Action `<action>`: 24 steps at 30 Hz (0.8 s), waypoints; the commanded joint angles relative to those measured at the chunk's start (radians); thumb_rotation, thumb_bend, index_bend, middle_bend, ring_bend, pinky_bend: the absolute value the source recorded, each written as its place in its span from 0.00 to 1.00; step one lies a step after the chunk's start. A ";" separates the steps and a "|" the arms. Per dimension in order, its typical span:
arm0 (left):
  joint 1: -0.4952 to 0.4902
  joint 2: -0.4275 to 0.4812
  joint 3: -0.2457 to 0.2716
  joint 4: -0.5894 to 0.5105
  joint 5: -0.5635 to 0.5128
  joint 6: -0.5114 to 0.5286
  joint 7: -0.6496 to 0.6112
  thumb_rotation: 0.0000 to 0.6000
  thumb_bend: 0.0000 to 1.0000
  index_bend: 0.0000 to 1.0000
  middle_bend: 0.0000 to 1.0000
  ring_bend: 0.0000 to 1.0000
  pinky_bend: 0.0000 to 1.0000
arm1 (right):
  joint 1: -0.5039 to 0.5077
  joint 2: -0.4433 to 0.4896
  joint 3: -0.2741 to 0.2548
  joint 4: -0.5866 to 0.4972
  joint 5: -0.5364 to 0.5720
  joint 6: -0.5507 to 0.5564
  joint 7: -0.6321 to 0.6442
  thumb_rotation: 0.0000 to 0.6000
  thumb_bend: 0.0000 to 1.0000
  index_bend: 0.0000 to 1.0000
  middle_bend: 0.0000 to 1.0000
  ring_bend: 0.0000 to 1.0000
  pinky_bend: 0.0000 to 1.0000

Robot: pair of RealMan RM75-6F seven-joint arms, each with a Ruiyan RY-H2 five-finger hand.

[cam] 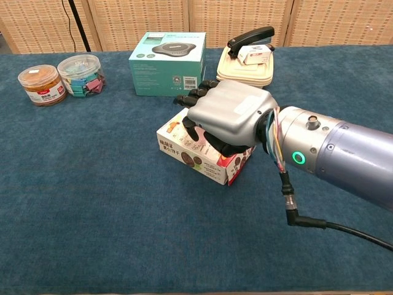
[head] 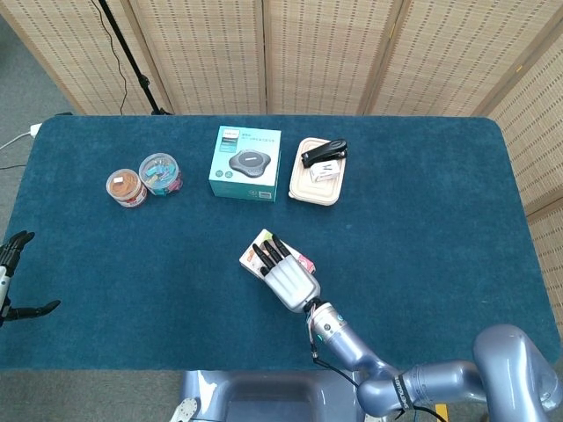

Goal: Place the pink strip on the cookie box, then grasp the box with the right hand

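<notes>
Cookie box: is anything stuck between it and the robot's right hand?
Nothing visible. The right hand lies right over the cookie box, fingers stretched out over its top. The pink strip cannot be seen under the hand.
</notes>
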 commanded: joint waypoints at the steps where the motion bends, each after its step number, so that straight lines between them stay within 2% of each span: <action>1: 0.000 0.000 0.000 0.001 -0.001 0.000 -0.001 1.00 0.05 0.00 0.00 0.00 0.00 | 0.004 -0.008 0.002 0.009 0.007 -0.005 -0.003 1.00 0.81 0.34 0.00 0.00 0.00; 24: 0.000 0.005 -0.001 0.008 -0.004 -0.007 -0.020 1.00 0.05 0.00 0.00 0.00 0.00 | 0.013 -0.015 0.010 0.044 0.015 -0.012 0.008 1.00 0.82 0.42 0.00 0.00 0.00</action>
